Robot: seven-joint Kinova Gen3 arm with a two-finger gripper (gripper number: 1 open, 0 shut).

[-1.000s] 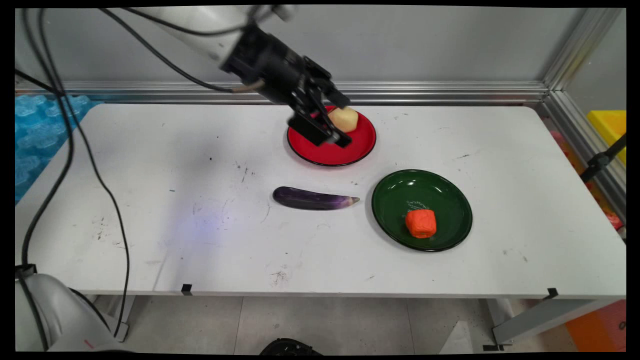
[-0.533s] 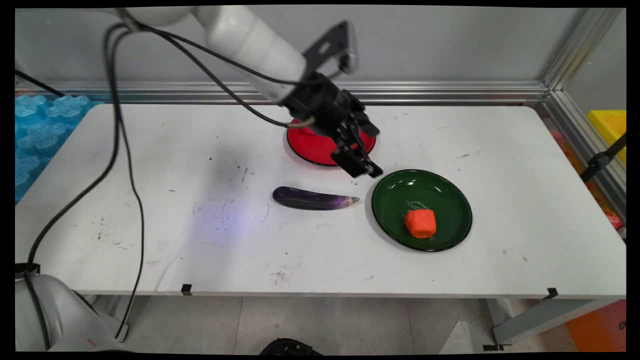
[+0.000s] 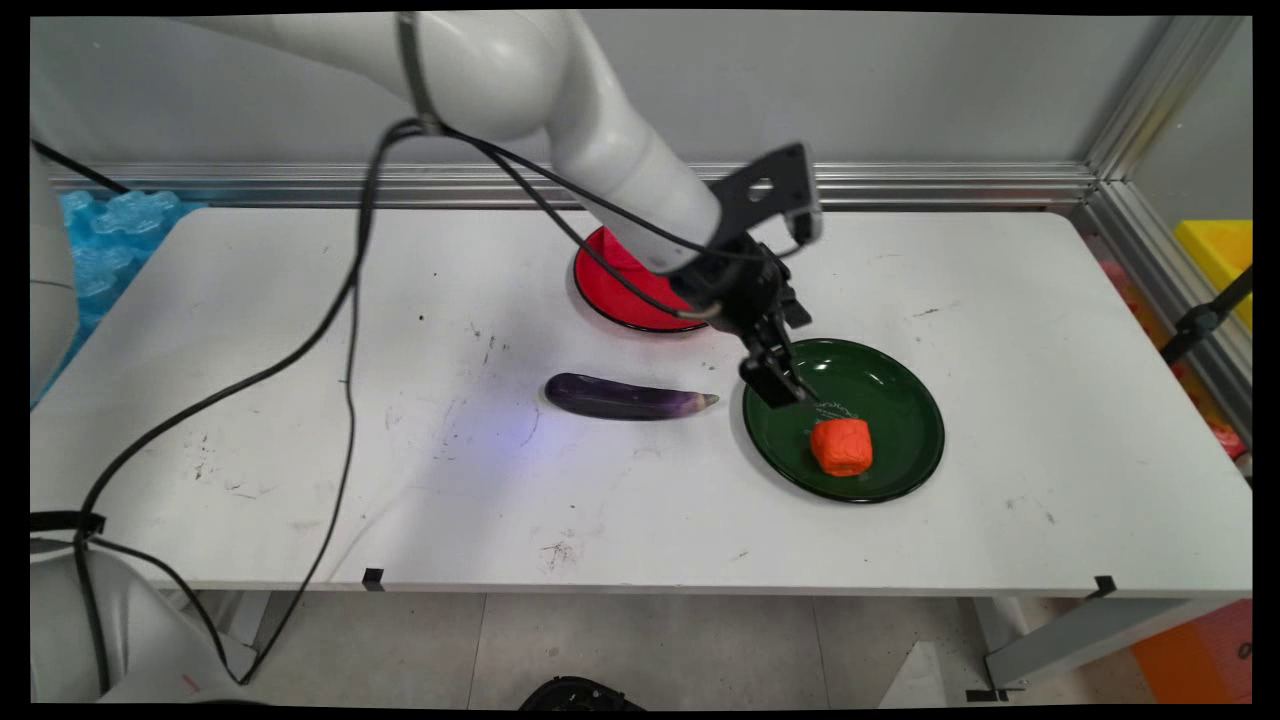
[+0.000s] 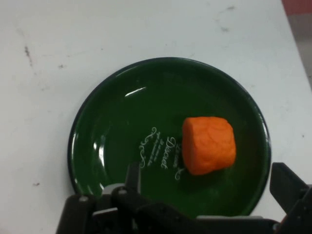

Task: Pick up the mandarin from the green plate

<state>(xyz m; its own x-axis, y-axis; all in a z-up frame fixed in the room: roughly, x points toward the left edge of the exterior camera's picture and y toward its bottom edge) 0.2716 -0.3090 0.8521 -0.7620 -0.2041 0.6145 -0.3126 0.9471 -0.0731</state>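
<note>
My gripper (image 3: 776, 384) hangs open and holds nothing, just above the left part of a dark green plate (image 3: 900, 372). An orange block (image 3: 841, 446) rests on that plate, a little in front of and to the right of the fingertips. In the hand view the green plate (image 4: 112, 117) fills the middle. There the orange block (image 4: 208, 145) sits ahead of the gripper (image 4: 209, 179), between the lines of its two spread fingers (image 4: 132, 176). A purple eggplant (image 3: 625, 397) lies on the table left of the plate. Behind the arm, a red plate (image 3: 610, 292) is partly hidden.
An aluminium rail (image 3: 950, 184) runs along the table's back edge and down its right side. A blue bubbled sheet (image 3: 100, 232) lies past the table's left end. A yellow box (image 3: 1216, 250) stands beyond the right rail. Black cables (image 3: 340, 330) droop over the table's left half.
The gripper has swung from over the red plate, to the right and towards the near side, and is now over the green plate. The eggplant, green plate and orange block have not moved.
</note>
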